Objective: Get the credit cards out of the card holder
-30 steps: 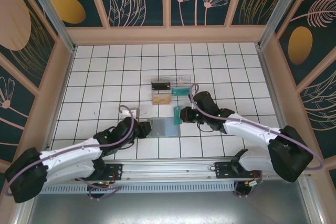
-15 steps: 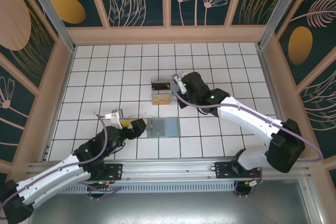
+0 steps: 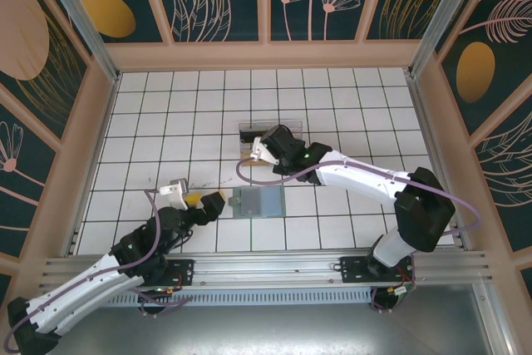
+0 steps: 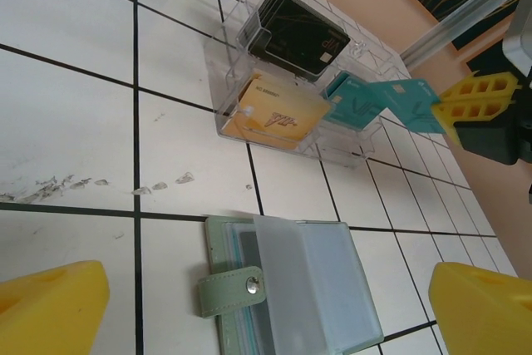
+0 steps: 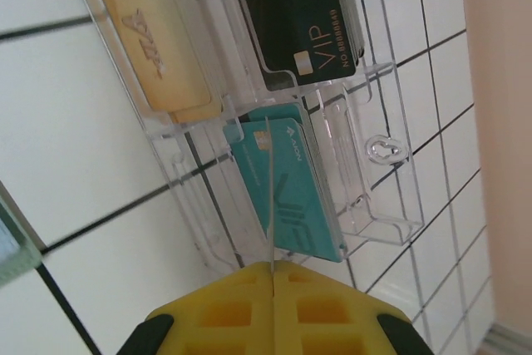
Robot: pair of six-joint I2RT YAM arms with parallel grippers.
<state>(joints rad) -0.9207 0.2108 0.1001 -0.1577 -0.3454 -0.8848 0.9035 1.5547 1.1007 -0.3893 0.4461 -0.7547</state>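
Note:
The card holder [image 3: 258,203] lies open on the tiles, grey-green with a snap strap and frosted sleeves [image 4: 312,276]. My left gripper [image 3: 202,199] sits just left of it, open and empty; its yellow fingers [image 4: 51,305] stand wide apart. My right gripper [image 3: 264,151] hovers over the clear tray [image 3: 243,132], shut on a teal credit card [image 4: 409,97]. In the right wrist view that card shows edge-on [image 5: 269,197] between the closed jaws of the gripper [image 5: 272,268]. Another teal credit card [image 5: 293,184] lies in the tray compartment below.
The clear compartmented tray [image 4: 223,114] holds a black VIP card [image 4: 295,35] and a tan card [image 4: 274,115]. The right arm reaches across the table behind the holder. Wooden walls enclose the white tiled floor [image 3: 166,122].
My left gripper has let go of the card holder, opened wide and drawn back to the left. The right gripper has carried the teal card from beside the holder up to the tray.

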